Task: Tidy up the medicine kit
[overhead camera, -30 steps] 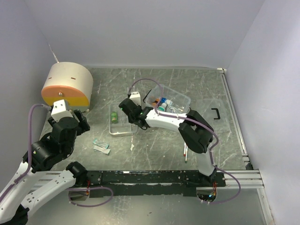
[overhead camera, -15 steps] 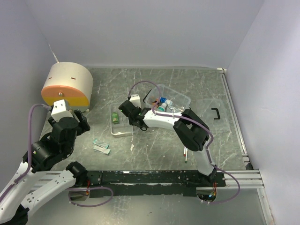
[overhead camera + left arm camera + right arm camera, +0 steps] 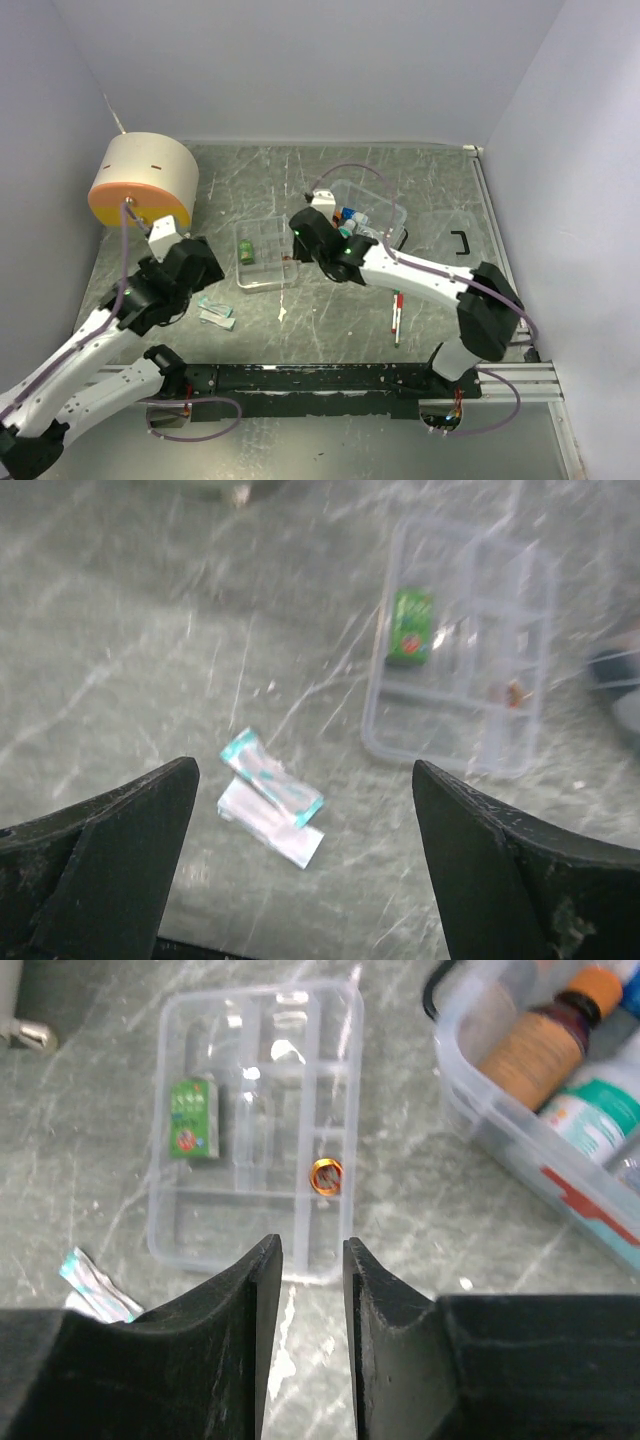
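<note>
A clear divided organizer tray (image 3: 259, 257) lies at table centre-left, also in the left wrist view (image 3: 465, 650) and right wrist view (image 3: 255, 1120). It holds a small green box (image 3: 193, 1118) and an orange ring (image 3: 327, 1176) in separate compartments. Two flat packets (image 3: 215, 312), one teal (image 3: 272, 783) and one white (image 3: 270, 826), lie on the table left of the tray. My left gripper (image 3: 205, 262) (image 3: 305, 770) is wide open and empty above the packets. My right gripper (image 3: 298, 238) (image 3: 312, 1245) is slightly open and empty, just off the tray's right edge.
A clear bin (image 3: 385, 213) with medicine bottles, one brown (image 3: 535, 1045), stands right of the tray. A red-and-white pen (image 3: 397, 315) lies near the front. A round beige and orange container (image 3: 143, 183) is back left. A black handle (image 3: 460, 243) lies at the right.
My left arm has swung forward and right over the packets. My right gripper has drawn back from over the tray toward the right, and its elbow has swung out to the right.
</note>
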